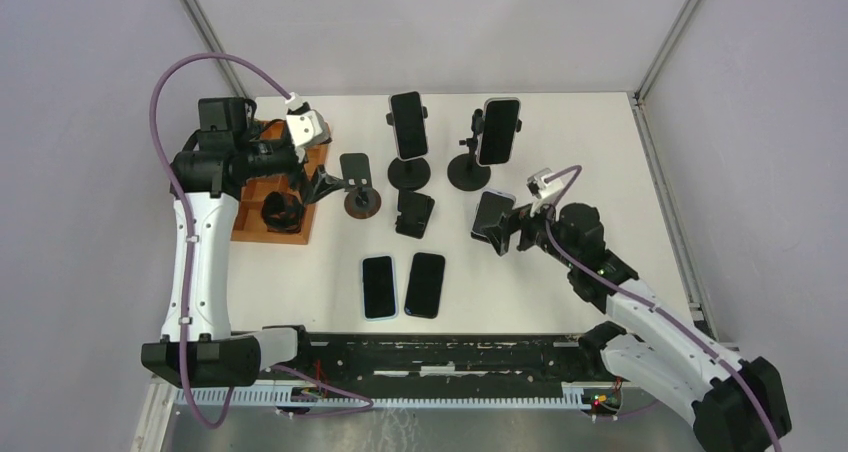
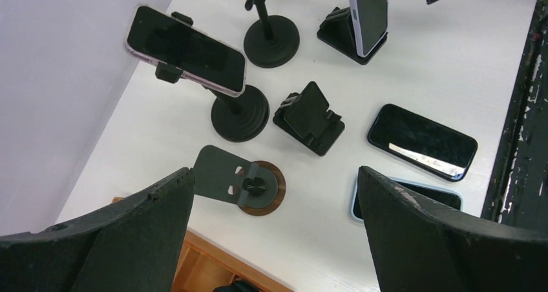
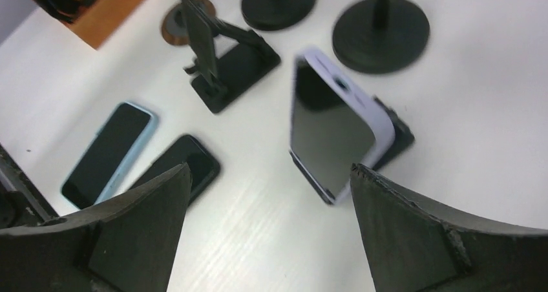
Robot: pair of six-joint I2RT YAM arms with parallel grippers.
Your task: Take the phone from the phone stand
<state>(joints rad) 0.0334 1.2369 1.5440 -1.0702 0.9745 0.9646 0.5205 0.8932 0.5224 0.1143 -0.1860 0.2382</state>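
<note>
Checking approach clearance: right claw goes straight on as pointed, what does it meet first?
Likely the lilac-cased black-screen phone leaning on its low black stand, just ahead of the open right claw; depth unclear.

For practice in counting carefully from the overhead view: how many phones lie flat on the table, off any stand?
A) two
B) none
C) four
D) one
A: a light-blue-cased phone and a dark phone lie flat, side by side, on the table near the arms' bases.
</note>
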